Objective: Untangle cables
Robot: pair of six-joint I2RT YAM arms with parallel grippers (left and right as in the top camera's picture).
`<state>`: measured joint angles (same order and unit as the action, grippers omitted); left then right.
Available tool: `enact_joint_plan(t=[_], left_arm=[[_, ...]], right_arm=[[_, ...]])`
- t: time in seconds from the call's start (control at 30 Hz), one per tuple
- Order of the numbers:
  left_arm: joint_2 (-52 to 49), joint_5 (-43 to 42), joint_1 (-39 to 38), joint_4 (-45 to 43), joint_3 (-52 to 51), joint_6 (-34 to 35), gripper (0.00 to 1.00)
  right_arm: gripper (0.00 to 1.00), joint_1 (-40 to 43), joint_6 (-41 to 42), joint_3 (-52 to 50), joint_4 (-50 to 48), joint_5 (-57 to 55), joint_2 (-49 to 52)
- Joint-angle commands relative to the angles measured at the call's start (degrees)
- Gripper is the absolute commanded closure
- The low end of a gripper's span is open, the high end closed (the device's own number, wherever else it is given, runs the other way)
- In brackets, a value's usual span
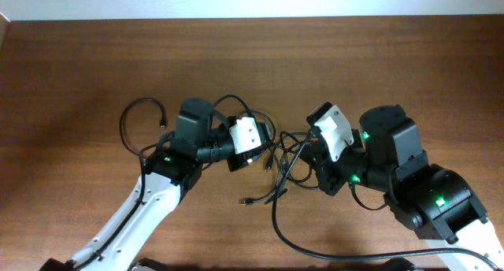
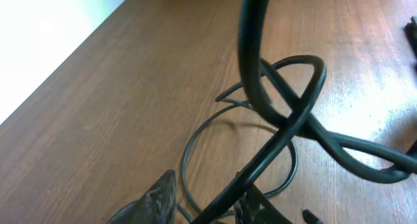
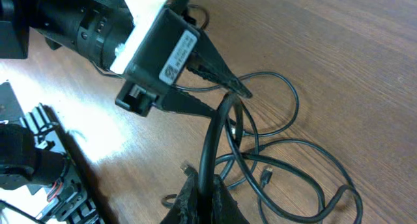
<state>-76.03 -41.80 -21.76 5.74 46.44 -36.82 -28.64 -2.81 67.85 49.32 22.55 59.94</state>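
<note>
- The cables (image 1: 277, 162) lie in a knot of thin black loops on the wooden table (image 1: 79, 66), midway between the two arms. One wider loop (image 1: 135, 121) strays out to the left, and a small plug end (image 1: 246, 200) trails toward the near edge.
- The left gripper (image 3: 240, 90) has its fingers still partly open, closing at the top of the knot. In the right wrist view they are closing around one strand lifted off the wood.
- The right gripper (image 3: 203, 196) is closed tight on a black strand that rises from between its fingers toward the left gripper's tips. It looks like the same strand, though I cannot trace it for certain.
- Handling, as I judge it: the cords are light, limp and smooth-jacketed. They will sag, spring back into coils and may slide through a loose pinch.
- A pull on one strand is likely to drag the whole knot rather than free it.
- The best hold is on the bare cord just outside a crossing, or close behind a plug, whose shoulder stops slipping. The plugs can also snag in loops.
- Once both grippers hold the cord, spreading the two points slowly apart should open the crossings seen in the left wrist view.
- No box, tray or other container is in view; everything lies straight on the tabletop.
</note>
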Motion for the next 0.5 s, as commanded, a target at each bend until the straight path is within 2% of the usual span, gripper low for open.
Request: enact_joint_plan(t=[0.0, 0.03, 0.07, 0.1, 0.17, 0.2, 0.27, 0.33, 0.43, 0.47], left_arm=[[0.0, -0.6, -1.2, -0.1, 0.5, 0.1, 1.00], [0.0, 0.8, -1.2, -0.1, 0.5, 0.2, 1.00], [0.2, 2.8, -0.6, -0.1, 0.5, 0.2, 1.00], [1.9, 2.8, 1.9, 0.4, 0.5, 3.5, 1.00], [7.7, 3.9, 7.9, 6.9, 0.5, 4.1, 1.00], [12.3, 7.2, 12.1, 10.8, 0.5, 4.0, 1.00], [21.4, 10.2, 20.9, 14.6, 0.5, 4.1, 1.00], [28.7, 10.2, 29.2, 15.0, 0.5, 7.7, 1.00], [31.1, 11.1, 33.8, 16.0, 0.5, 9.5, 1.00], [31.1, 17.6, 34.9, 16.0, 0.5, 13.7, 1.00]], right_arm=[[0.96, -0.2, -0.4, 1.2, -0.2, 1.6, -0.6], [0.96, -0.2, -0.3, 1.2, -0.2, -0.1, -0.6], [0.96, -0.2, 0.3, 1.2, -0.2, -6.3, -0.6], [0.96, -0.2, 4.9, 1.2, -0.2, -19.9, -0.6], [0.96, -0.2, 7.0, 1.2, -0.2, -44.9, -0.6], [0.96, -0.2, 7.8, 1.2, -0.2, -50.8, -0.6], [0.96, -0.1, 7.8, 1.2, -0.2, -57.0, -0.6], [0.96, -0.1, 7.8, 1.2, 0.5, -59.5, -0.3], [0.96, -0.1, 7.8, 1.2, 2.6, -63.2, 1.2], [0.96, -0.1, 7.9, 1.2, 3.5, -66.5, 2.1]])
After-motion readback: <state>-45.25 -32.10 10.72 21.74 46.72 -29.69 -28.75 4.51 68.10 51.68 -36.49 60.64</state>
